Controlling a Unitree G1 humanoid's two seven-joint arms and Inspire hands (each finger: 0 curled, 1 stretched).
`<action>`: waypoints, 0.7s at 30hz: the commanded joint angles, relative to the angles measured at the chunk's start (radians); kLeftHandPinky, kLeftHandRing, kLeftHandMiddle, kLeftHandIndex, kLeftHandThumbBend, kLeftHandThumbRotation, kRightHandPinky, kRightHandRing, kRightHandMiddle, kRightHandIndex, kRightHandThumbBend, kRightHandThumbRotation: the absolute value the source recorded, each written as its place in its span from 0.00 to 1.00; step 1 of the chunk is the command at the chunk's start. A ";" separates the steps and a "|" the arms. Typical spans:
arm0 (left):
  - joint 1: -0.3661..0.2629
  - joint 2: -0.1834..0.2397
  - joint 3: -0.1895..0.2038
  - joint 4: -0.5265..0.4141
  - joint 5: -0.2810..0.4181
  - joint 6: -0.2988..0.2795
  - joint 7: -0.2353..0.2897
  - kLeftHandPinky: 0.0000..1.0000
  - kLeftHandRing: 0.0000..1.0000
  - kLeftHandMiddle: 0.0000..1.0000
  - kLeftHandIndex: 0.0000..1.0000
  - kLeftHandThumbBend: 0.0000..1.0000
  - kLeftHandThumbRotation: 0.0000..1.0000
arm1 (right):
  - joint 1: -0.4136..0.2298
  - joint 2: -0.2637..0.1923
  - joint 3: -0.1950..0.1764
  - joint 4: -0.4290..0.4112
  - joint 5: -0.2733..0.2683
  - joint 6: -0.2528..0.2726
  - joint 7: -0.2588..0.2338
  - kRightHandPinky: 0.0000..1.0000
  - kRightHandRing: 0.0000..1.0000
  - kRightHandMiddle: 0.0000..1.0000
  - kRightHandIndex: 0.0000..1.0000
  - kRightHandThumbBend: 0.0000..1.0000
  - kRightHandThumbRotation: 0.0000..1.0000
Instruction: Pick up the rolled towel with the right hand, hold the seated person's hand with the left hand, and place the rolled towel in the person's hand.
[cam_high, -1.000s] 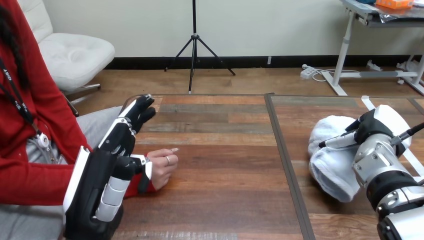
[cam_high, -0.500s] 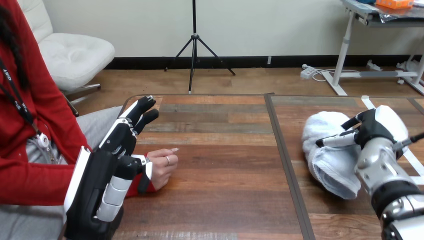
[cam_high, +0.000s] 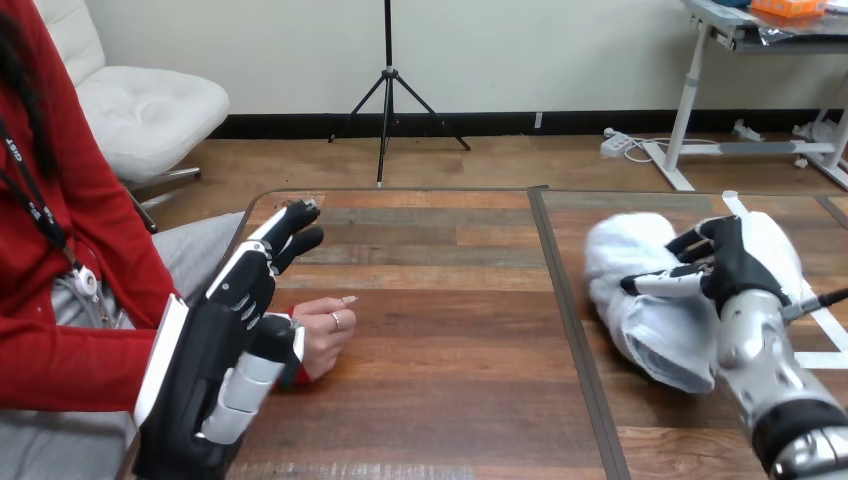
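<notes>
The right hand (cam_high: 735, 265) grasps the rolled towel (cam_high: 640, 305); left hand (cam_high: 215, 350), fingers released, beside the person's hand (cam_high: 325, 335).

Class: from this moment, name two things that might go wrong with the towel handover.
1. The person's hand lies curled on the table, and the left hand stands beside it with straight fingers, not holding it; the rolled towel may find no open palm.
2. The right hand grips the rolled towel at its upper part; the free lower end might sag or unroll.

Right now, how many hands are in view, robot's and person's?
3. The left hand at left; the person's hand beside it; the right hand at right, gripping the rolled towel. The person's other hand may be hidden.
</notes>
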 joint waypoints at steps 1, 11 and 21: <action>-0.035 -0.003 0.028 0.016 0.044 -0.019 0.037 0.43 0.84 0.87 0.84 0.79 0.86 | -0.022 -0.039 -0.011 -0.096 -0.007 -0.096 -0.051 0.45 0.53 0.55 0.44 0.78 0.00; -0.052 0.005 0.044 0.044 0.152 -0.003 0.112 0.55 0.75 0.81 0.81 0.63 0.60 | 0.035 -0.063 -0.031 -0.172 -0.004 -0.282 -0.087 0.35 0.41 0.46 0.44 0.76 0.00; -0.072 0.016 0.051 0.056 0.179 0.009 0.140 0.52 0.68 0.78 0.79 0.69 0.55 | 0.074 -0.070 -0.059 -0.230 0.009 -0.402 -0.116 0.32 0.37 0.41 0.42 0.75 0.00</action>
